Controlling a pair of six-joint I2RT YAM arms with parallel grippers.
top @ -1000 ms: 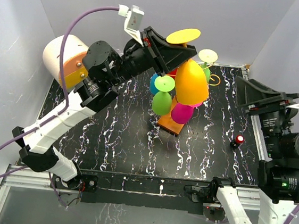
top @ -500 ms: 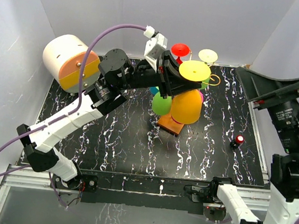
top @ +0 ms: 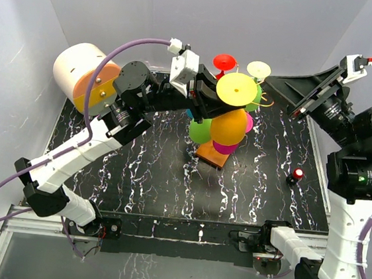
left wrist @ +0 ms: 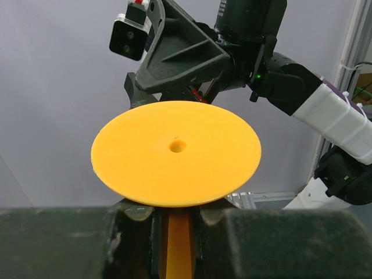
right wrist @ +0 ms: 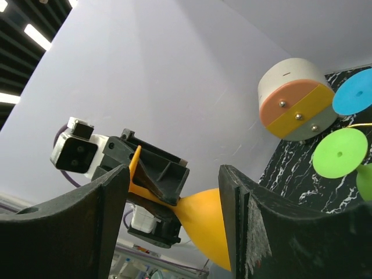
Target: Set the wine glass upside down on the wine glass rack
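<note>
My left gripper (top: 210,101) is shut on the stem of an orange wine glass (top: 229,125), held upside down with its yellow-orange foot (top: 236,89) on top. The bowl hangs over the gold wire wine glass rack, whose orange-brown base (top: 212,156) shows below. In the left wrist view the foot (left wrist: 174,152) fills the middle and the stem sits between my left gripper's (left wrist: 177,224) jaws. My right gripper (top: 291,92) is open and empty, raised to the right of the rack. The right wrist view shows the orange bowl (right wrist: 206,224) beyond the open right gripper (right wrist: 174,186).
Green (top: 200,132), magenta (top: 225,146) and blue glasses hang on the rack, with red (top: 224,61) and cream (top: 258,70) feet on top. A cream-and-orange cylinder (top: 86,79) stands at the back left. A small red object (top: 297,173) lies at the right.
The left arm has lowered the upside-down orange glass a little over the rack. The right arm has swung up and left, its gripper now pointing at the rack.
</note>
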